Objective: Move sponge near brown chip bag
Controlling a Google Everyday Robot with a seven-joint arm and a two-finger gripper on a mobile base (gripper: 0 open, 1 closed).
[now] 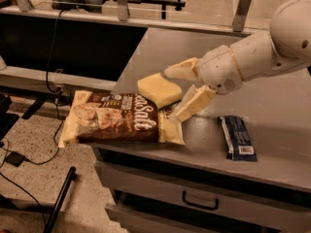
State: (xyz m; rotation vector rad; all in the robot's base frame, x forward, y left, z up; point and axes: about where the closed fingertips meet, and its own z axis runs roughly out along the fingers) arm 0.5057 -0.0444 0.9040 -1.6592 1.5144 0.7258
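The pale yellow sponge (159, 90) lies on the grey counter, resting against the upper right part of the brown chip bag (119, 118), which lies flat at the counter's front left corner and overhangs its edge. My gripper (178, 94) is just right of the sponge, with its cream fingers (194, 102) spread wide apart and nothing between them. The white arm reaches in from the upper right.
A small dark blue wrapped bar (238, 137) lies on the counter (272, 110) to the right. Drawers with a dark handle (199, 203) sit below the counter front. Cables and a stand leg lie on the speckled floor at left.
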